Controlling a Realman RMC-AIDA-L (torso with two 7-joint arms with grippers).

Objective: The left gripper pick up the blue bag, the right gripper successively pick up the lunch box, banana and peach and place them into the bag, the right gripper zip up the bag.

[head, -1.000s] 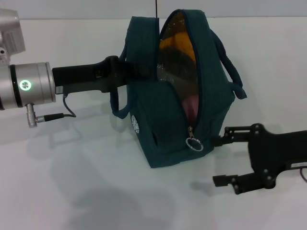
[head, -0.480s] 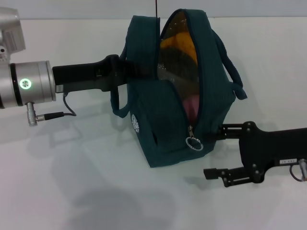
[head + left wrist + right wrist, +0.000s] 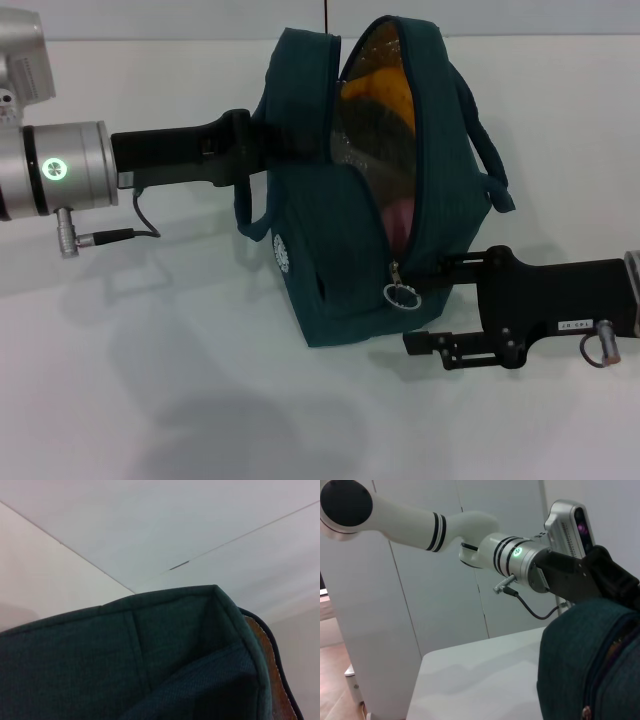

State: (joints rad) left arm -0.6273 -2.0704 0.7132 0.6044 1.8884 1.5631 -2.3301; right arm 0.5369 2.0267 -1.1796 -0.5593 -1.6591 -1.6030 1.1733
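The blue bag (image 3: 375, 190) stands at the centre of the head view on the white table (image 3: 180, 380), its zip opening facing the camera and gaping from top to near the base; yellow and pink contents show inside, so loading appears complete and only the zipping step remains.

The left gripper (image 3: 262, 152) enters from the left of the frame and is clamped on the bag's upper side panel, beside the near handle loop (image 3: 248, 205); this hold keeps the bag upright and gives the zip something to pull against; the left wrist view shows only the bag's fabric edge (image 3: 150, 645) close up.

The right gripper (image 3: 428, 305) lies at lower right of the frame, fingers spread wide, one finger level with the bag's lower corner, the other lower and clear of it; it holds nothing.

The zip pull ring (image 3: 401, 295) hangs at the low end of the opening, just beside the upper finger; the gripper is placed there, in all likelihood, to close on the ring and draw it upward.
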